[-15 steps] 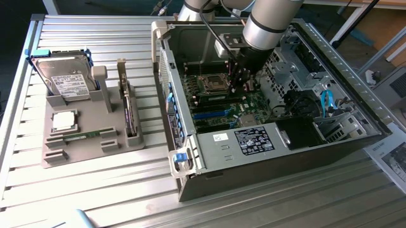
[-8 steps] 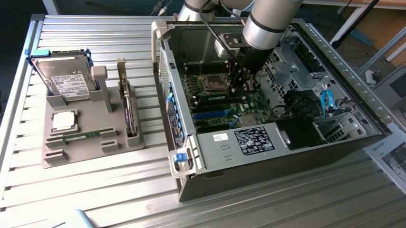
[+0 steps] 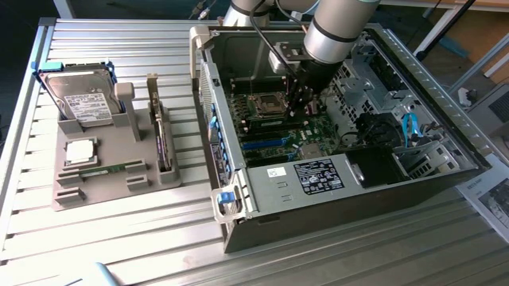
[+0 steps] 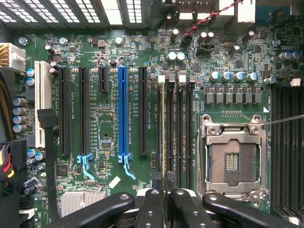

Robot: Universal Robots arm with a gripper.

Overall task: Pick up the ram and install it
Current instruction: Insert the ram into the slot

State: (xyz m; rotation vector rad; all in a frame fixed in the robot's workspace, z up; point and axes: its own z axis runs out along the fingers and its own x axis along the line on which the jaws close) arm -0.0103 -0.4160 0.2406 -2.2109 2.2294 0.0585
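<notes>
The claw point(image 4: 166, 192) is nearly shut, pinching the ram point(image 4: 164, 142) by its upper edge so that the stick hangs on edge, in line with the memory slots point(image 4: 185, 133) on the motherboard point(image 4: 107, 114). Whether its lower edge sits in a slot or hangs just over one I cannot tell. In the exterior view the claw point(image 3: 296, 104) reaches down inside the open computer case point(image 3: 358, 214). The ram looks light, thin and stiff, but brittle. It would likely crack if bent and tip easily if pinched off-centre, so the long top edge near the middle seems the right place to hold it, away from the chips and the contact strip. Besides the motherboard, the case holds an empty processor socket point(image 4: 232, 161) just beside the memory slots, a blue slot point(image 4: 123, 109) among the black ones, and bundles of cable. Well apart from the case, on the exterior view's left, a grey tray point(image 3: 111, 149) carries a hard drive point(image 3: 80, 101) standing in its holder, a processor chip point(image 3: 81, 152) lying flat, an expansion card point(image 3: 161, 140) standing on edge, and a second green stick point(image 3: 102, 172) lying in a holder near the front.
</notes>
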